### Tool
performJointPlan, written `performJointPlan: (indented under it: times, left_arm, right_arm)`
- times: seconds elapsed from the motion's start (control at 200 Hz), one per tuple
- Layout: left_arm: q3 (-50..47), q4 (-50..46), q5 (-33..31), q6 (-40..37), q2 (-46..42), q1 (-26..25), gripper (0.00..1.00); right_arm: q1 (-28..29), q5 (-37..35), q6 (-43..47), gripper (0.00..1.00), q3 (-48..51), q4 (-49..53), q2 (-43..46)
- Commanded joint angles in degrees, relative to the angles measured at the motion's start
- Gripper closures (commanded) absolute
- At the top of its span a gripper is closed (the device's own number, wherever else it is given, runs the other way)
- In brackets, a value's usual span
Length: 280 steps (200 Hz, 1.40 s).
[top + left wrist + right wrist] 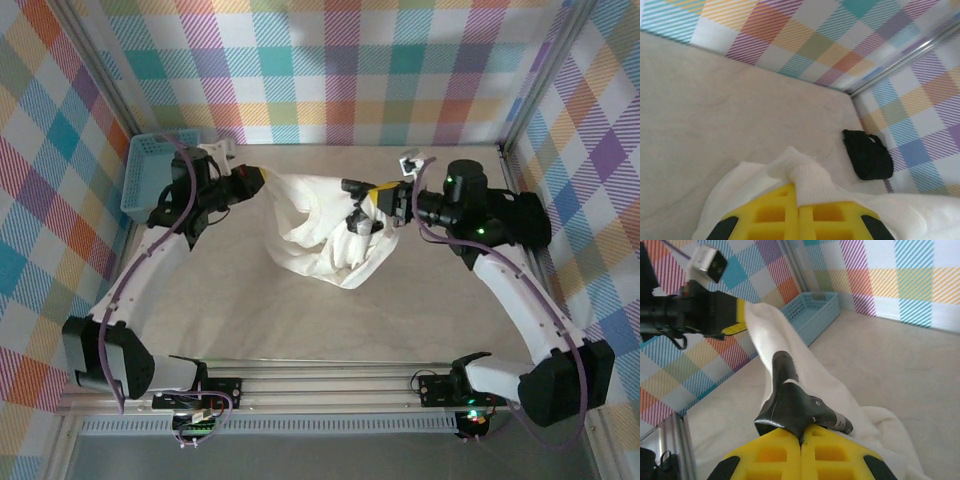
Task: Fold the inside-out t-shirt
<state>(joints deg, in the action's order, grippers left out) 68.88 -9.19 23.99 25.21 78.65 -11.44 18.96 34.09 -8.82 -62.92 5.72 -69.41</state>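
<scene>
Two pincers share the t-shirt (pixel 318 235). The left pincer (pixel 262 180) is clamped on a bunched fold of white cloth at the shirt's 10 o'clock corner. The right pincer (pixel 358 205) is clamped at its 2 o'clock side. A band of cloth runs taut between them. The rest sags in a crumpled heap onto the tabletop (pixel 250 310), near the middle and a little toward 12 o'clock.

In the right wrist view a dark piece (pixel 790 405) sits at the pincer's tip against the cloth. It may be part of the finger, but I cannot tell.

The basket (pixel 148 172) stands at 10 o'clock, apart from the shirt. In the left wrist view a black garment (pixel 867 154) lies by the far wall, also clear of it.

By the look of it, the shirt will handle as light, thin and limp. It will not hold any shape, and it drapes and wrinkles wherever it is unsupported. Any part left lying will drag along the tabletop. It is not fragile and should not slip from a firm pinch, though a pinch can catch two layers at once.

The best holds are likely the edges and corners: shoulder seams, hem corners and sleeve ends. From there the panel can be pulled flat before folding.
</scene>
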Motion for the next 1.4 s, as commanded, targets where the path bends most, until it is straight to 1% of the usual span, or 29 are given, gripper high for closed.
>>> performJointPlan:
  times: [0.0, 0.06, 0.125, 0.185, 0.255, 0.335, 0.415, 0.49, 0.545, 0.62, 0.695, 0.81, 0.94, 1.055, 1.13, 1.26, 1.395]
  left_arm:
    - [0.17, -3.54, -4.64, -1.18, 7.36, -0.02, 1.0]
    - [1.11, -3.83, -5.28, -2.19, 12.34, 0.02, 0.96]
    - [2.1, -4.0, -6.08, -3.34, 16.42, 0.02, 0.84]
    - [1.47, -3.74, -8.22, -4.11, 17.59, 0.02, 0.75]
    - [-2.06, -1.5, -9.18, -5.19, 15.33, -0.03, 0.64]
    - [-8.33, 3.28, -7.78, -7.13, 10.09, -1.02, 0.54]
    - [-13.31, 6.23, -7.13, -10.64, 5.89, -4.23, 0.45]
    - [-14.6, 5.62, -7.35, -15.09, 5.41, -8.57, 0.41]
    - [-13.81, 3.92, -7.85, -17.98, 7.09, -11.45, 0.4]
    - [-11.74, 0.69, -9.55, -19.06, 10.23, -12.78, 0.4]
    - [-10.1, -3.37, -12.88, -17.77, 12.48, -12.99, 0.4]
    - [-11.64, -6.23, -16.45, -14.88, 12.52, -12.98, 0.39]
    - [-15.59, -4.68, -14.97, -11.82, 10.57, -12.99, 0.38]
    - [-16.14, -2.51, -11.84, -10.44, 11.96, -12.95, 0.38]
    - [-15.44, -1.08, -9.86, -9.46, 13.71, -12.97, 0.43]
    - [-13.85, 0.04, -9.05, -8.99, 15.98, -12.97, 0.6]
    - [-12.12, 0.41, -8.22, -9.46, 17.27, -12.95, 0.73]
  right_arm:
    - [1.55, -0.57, -1.89, 1.0, -4.52, 0.09, -3.34]
    - [1.6, -2.95, -1.93, 1.0, -6.59, 3.06, -7.22]
    - [1.54, -4.63, -0.98, 1.0, -9.67, 6.57, -11.93]
    - [1.5, -5.74, 0.02, 1.0, -12.41, 8.92, -15.9]
    - [1.43, -6.86, 1.42, 1.0, -14.82, 10.52, -19.92]
    - [1.36, -7.75, 3.02, 1.0, -17.2, 11.62, -23.45]
    - [1.17, -8.26, 4.37, 1.0, -19.42, 12.88, -26.2]
    - [1.08, -8.53, 5.07, 1.0, -21.11, 13.85, -28.14]
    - [0.95, -8.66, 5.36, 1.0, -21.76, 14.05, -28.9]
    - [0.74, -8.69, 5.62, 1.0, -22.27, 14.15, -29.31]
    - [0.55, -8.87, 5.83, 1.0, -22.47, 14.32, -29.29]
    - [-0.04, -9.03, 6.01, 1.0, -22.26, 14.39, -29.0]
    - [-0.32, -8.59, 5.83, 1.0, -22.27, 14.11, -29.29]
    - [-0.35, -7.97, 5.39, 1.0, -22.25, 13.64, -29.82]
    - [-0.34, -7.89, 5.35, 1.0, -22.2, 13.66, -30.04]
    - [-0.33, -7.9, 5.29, 1.0, -21.82, 13.53, -29.89]
    - [-0.33, -8.03, 5.57, 1.0, -21.55, 13.67, -29.79]
